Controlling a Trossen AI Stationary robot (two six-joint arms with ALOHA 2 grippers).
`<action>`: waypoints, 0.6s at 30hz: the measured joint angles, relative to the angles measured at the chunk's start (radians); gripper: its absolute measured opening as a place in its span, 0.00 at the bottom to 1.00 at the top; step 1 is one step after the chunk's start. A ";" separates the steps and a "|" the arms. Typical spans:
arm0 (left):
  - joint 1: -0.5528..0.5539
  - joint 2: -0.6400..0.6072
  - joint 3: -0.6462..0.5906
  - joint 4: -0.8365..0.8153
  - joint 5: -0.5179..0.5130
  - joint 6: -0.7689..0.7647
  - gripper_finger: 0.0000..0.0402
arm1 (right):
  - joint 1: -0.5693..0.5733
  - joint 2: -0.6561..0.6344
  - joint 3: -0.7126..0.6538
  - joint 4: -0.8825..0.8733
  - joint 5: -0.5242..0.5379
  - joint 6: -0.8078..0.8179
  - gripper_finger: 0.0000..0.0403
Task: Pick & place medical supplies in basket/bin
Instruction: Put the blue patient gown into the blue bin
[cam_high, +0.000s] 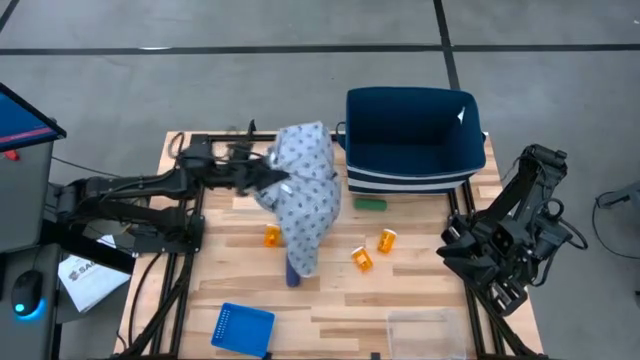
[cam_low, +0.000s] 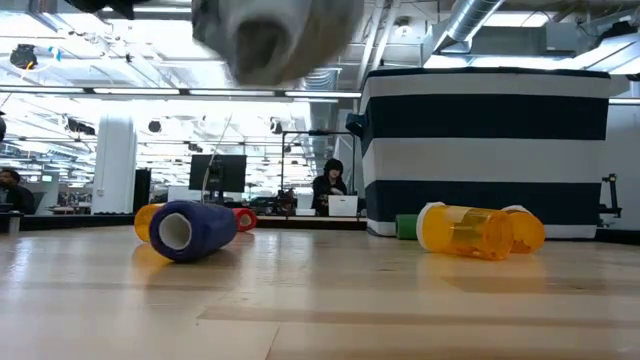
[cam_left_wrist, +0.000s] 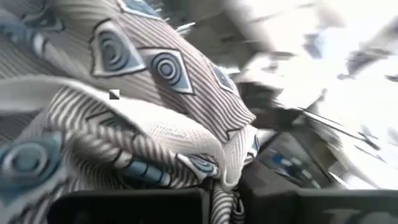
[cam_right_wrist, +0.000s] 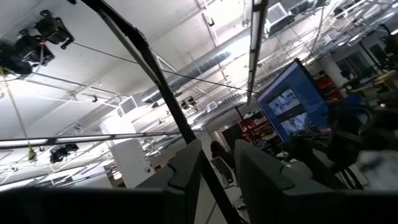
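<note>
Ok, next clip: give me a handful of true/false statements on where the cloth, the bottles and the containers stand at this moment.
1. The left pincer holds the grey patterned cloth lifted off the table. True.
2. The cloth already lies inside the navy striped bin. False: it hangs beside the bin, over the table.
3. Three orange pill bottles lie on the wooden table. True.
4. The small blue perforated basket sits inside the navy bin. False: it rests at the table's front edge, apart from the bin.
5. The right pincer grips a pill bottle. False: the right arm waits folded at the table's right side, holding nothing.
</note>
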 joint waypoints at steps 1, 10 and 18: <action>-0.008 -0.008 0.000 0.087 0.018 0.041 0.01 | 0.000 0.000 0.000 -0.001 -0.005 0.000 0.24; 0.018 0.151 0.257 0.267 -0.077 0.503 0.01 | -0.001 0.000 0.000 0.023 -0.057 -0.010 0.24; 0.081 0.544 0.766 -0.021 -0.009 0.849 0.01 | 0.000 0.000 0.000 0.072 -0.183 -0.079 0.24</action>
